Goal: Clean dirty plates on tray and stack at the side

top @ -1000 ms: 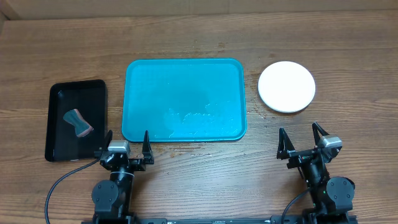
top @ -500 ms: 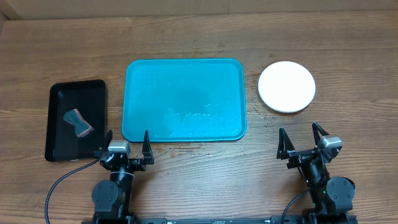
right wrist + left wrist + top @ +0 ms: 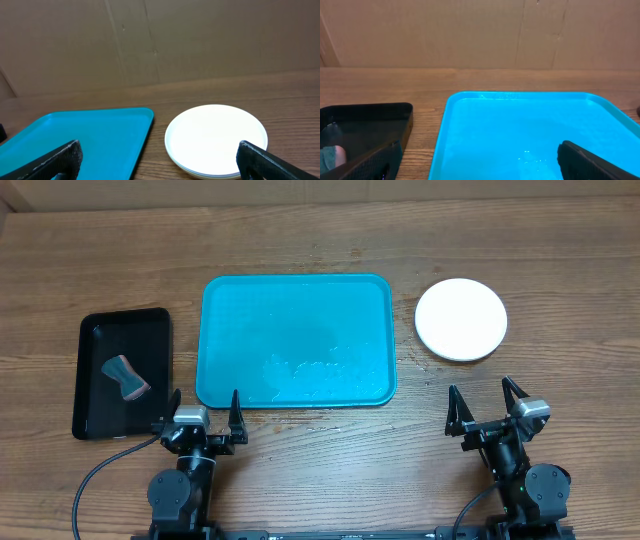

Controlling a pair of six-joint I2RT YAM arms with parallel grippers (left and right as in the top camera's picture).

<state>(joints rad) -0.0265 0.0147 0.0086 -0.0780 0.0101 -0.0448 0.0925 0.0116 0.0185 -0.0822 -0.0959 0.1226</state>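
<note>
Jaws: both pairs wide apart, gripping nothing
Tray (image 3: pixel 250 310): middle of counter (image 3: pixel 560 260), just wet streaks (image 3: pixel 310 370) inside
Plates (image 3: pixel 461 319): stacked right of tray, white on top
Black tray (image 3: pixel 150 330): left, small sponge-ish block (image 3: pixel 125 377) inside

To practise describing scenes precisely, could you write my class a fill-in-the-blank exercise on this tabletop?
1. The top of the stack of plates is ____.
2. That stack sits on the robot's ____ side of the teal tray.
3. The small tray holding the sponge is ____.
4. The left end effector and right end effector are both ____.

Missing words: white; right; black; open.
</note>
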